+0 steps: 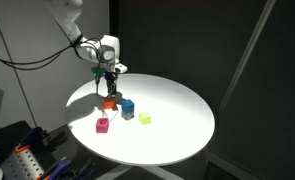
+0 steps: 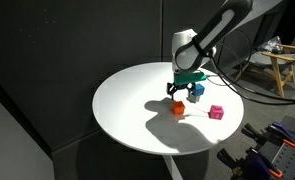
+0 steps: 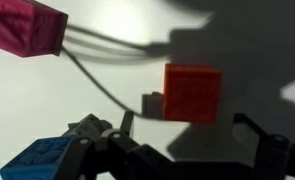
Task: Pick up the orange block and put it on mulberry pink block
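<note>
The orange block (image 1: 109, 102) lies on the round white table (image 1: 177, 110), and it shows in both exterior views (image 2: 177, 107). My gripper (image 1: 109, 82) hangs just above it, open and empty. In the wrist view the orange block (image 3: 193, 93) sits just beyond the two spread fingertips (image 3: 187, 130), roughly centred between them. The mulberry pink block (image 1: 103, 124) lies apart from the orange one, near the table's edge (image 2: 216, 112). In the wrist view it is at the top left (image 3: 27, 30).
A blue block (image 1: 128, 107) stands close beside the orange block and shows at the wrist view's bottom left (image 3: 37, 160). A yellow-green block (image 1: 145, 118) lies beyond it. Dark walls surround the table.
</note>
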`<move>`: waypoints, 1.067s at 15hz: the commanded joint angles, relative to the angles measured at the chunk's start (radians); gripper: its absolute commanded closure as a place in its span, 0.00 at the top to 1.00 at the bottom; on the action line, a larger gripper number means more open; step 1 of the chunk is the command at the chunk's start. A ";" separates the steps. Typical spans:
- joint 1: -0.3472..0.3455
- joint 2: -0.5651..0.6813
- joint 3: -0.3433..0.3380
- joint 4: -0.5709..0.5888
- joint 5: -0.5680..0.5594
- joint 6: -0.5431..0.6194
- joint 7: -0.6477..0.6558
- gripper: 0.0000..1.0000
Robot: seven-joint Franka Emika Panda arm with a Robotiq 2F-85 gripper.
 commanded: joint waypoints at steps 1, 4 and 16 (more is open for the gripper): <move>0.016 0.036 -0.012 0.043 -0.011 -0.013 0.023 1.00; 0.019 0.055 -0.014 0.058 -0.010 -0.015 0.022 1.00; 0.031 0.115 -0.025 0.097 -0.010 -0.018 0.022 1.00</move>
